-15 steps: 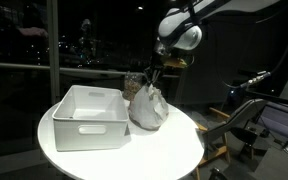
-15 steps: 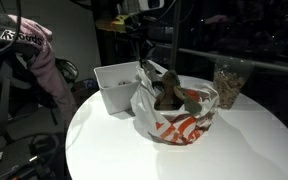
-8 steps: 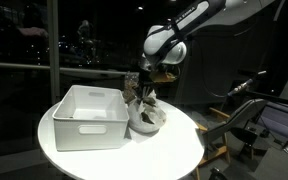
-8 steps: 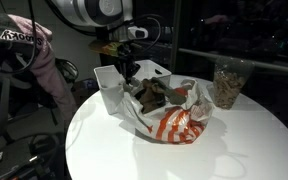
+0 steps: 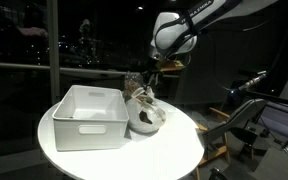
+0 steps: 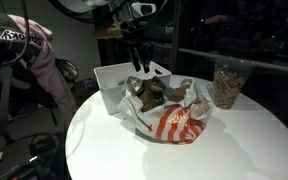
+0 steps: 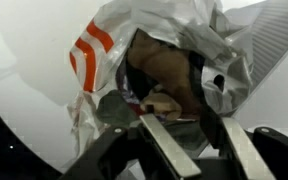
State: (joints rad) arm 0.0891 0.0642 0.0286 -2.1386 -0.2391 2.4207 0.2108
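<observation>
Setting: a round white table (image 6: 239,140) in a dark room, with night windows behind it.
Hand: the robot's hand (image 6: 137,64) hangs straight down just above the open mouth of a plastic bag (image 6: 174,122). In the wrist view its two fingers (image 7: 169,145) stand apart with nothing between them, so the hand (image 7: 182,118) is open and grips nothing.
Bag: white crumpled plastic with orange-red stripes. It lies slumped on the table near the middle, and its mouth faces up toward the hand. In an exterior view the bag (image 5: 147,116) sits directly below the hand (image 5: 150,74).
Inside the bag: brown items (image 6: 162,95), also seen close up in the wrist view (image 7: 169,80). What they are is too unclear to tell.
Bin: a white rectangular plastic bin (image 5: 84,115) stands on the table just beside the bag, touching or nearly touching it.
Jar: a clear jar (image 6: 227,82) of brownish pieces stands near the far edge of the table, apart from the bag.
Background: a pink and grey jacket (image 6: 24,50) is draped next to the table.
</observation>
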